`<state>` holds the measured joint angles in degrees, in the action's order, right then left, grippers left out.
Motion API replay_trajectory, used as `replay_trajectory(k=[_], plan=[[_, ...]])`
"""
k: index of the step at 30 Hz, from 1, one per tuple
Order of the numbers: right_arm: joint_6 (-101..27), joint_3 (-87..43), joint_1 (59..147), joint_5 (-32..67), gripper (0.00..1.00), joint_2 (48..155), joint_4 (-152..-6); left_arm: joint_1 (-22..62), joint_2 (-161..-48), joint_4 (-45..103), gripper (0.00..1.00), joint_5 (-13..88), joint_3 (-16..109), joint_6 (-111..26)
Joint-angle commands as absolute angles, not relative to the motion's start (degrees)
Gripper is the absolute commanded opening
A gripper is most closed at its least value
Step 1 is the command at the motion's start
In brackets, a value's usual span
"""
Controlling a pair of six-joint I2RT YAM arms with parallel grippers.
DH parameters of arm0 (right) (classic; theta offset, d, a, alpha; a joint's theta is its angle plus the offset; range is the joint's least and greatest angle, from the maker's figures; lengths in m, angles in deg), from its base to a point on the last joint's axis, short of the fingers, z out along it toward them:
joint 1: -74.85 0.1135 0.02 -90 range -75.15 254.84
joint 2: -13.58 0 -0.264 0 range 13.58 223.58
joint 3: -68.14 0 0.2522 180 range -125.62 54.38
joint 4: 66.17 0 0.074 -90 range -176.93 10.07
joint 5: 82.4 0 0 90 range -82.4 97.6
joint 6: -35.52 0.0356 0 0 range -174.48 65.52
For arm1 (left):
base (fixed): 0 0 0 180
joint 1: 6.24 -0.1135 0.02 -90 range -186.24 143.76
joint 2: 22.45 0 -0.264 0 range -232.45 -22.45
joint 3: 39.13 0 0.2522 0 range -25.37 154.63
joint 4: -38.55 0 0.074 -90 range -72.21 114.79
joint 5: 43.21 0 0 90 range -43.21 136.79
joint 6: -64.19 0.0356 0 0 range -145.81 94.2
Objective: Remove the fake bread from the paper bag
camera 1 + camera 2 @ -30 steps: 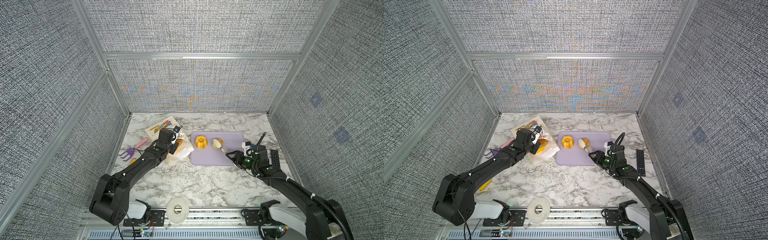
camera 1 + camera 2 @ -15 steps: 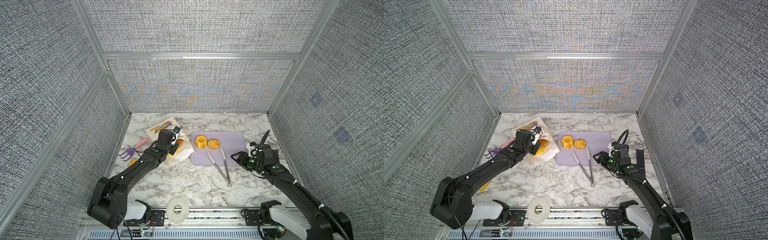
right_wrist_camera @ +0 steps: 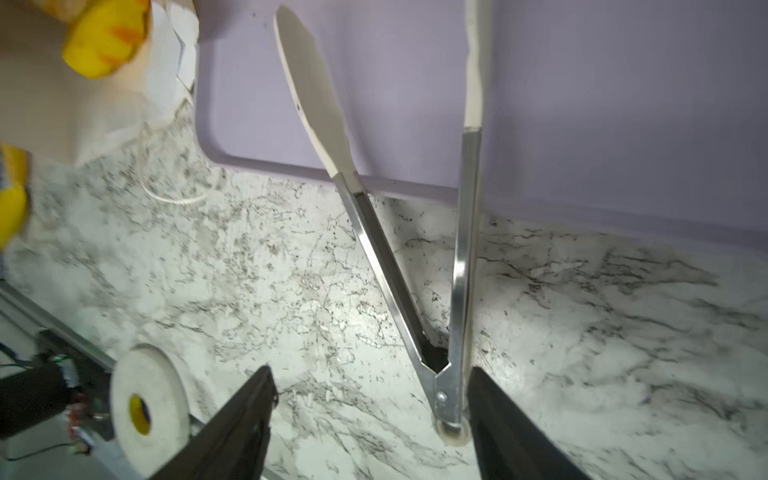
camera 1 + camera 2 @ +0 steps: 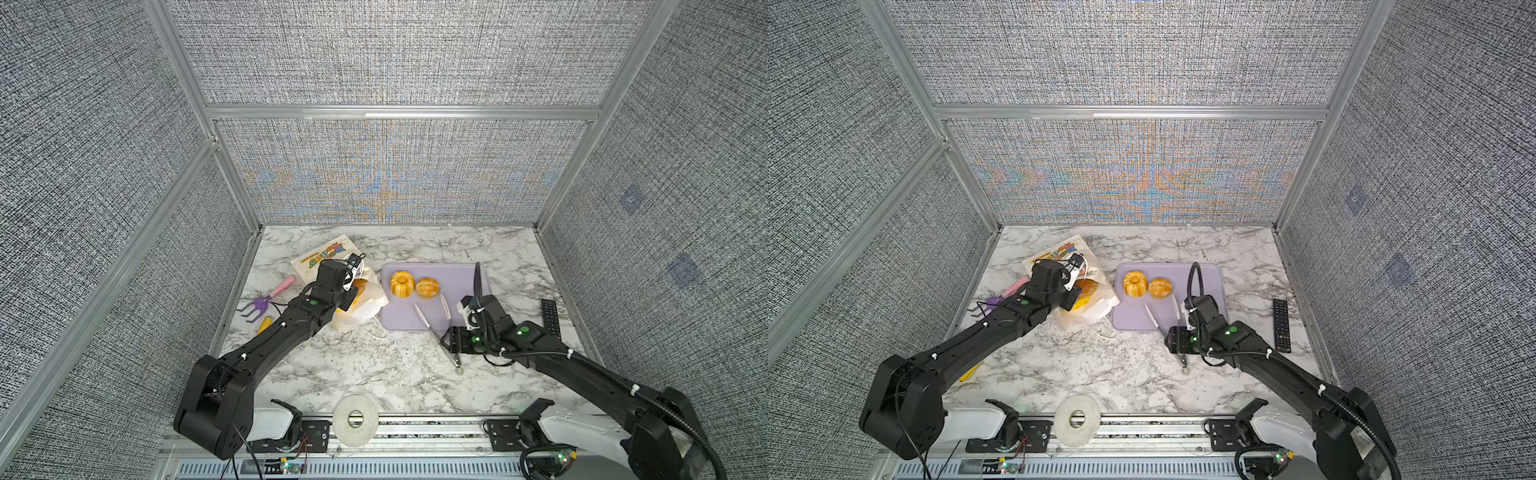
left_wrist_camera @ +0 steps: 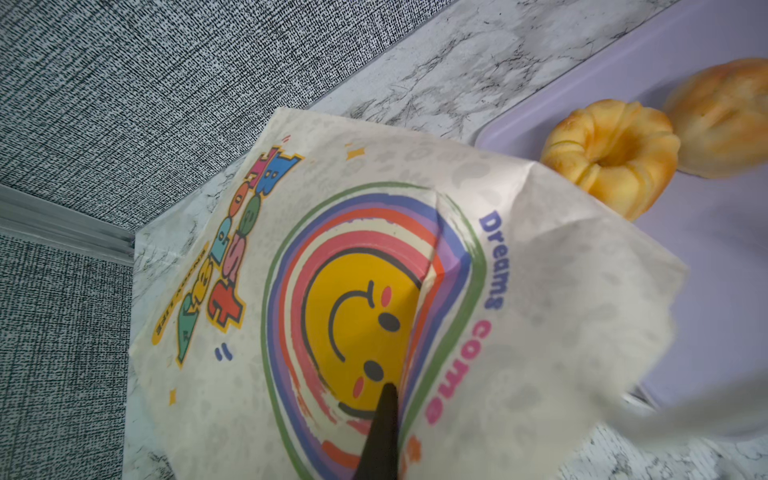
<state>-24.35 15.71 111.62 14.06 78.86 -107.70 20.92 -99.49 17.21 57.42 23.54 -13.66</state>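
Left side first: a hard pinch on the paper bag (image 4: 322,258) by the left gripper (image 5: 387,401), closed right down on a fold of the rainbow-smiley print. Bag on its side at the far left of the tabletop (image 4: 374,374), mouth toward the purple tray (image 4: 457,272) just beside it. Inside that mouth, more fake bread (image 4: 360,286), golden and glossy, only partly in sight. Out on the tray already: a fluted ring bun (image 4: 402,284) and a round bun (image 4: 427,288), side by side at its far left corner.

Over to the right gripper (image 3: 370,399): spread wide, gripping nothing, down low over the marble. Between its fingers (image 3: 245,424), just the hinge end of the metal tongs (image 3: 462,266), flat on the tabletop, close against one finger, well clear of the other. Tong tips splayed in a V, resting on the tray across its near edge.

Further right, a black remote (image 4: 549,316). At the near edge, a roll of white tape (image 4: 355,417). Left of the bag, a purple toy fork (image 4: 254,306).
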Motion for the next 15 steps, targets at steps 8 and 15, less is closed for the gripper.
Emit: replay_trajectory(k=[8,15], plan=[[-29.7,13.2,118.6,-2.5,0.83,88.0,-111.5,21.3,-99.8,18.2,0.00,57.2,23.1,-14.3],[-28.6,12.0,122.5,-6.0,0.81,96.0,-108.8,21.4,-99.6,18.4,0.00,57.8,22.9,-14.1]])
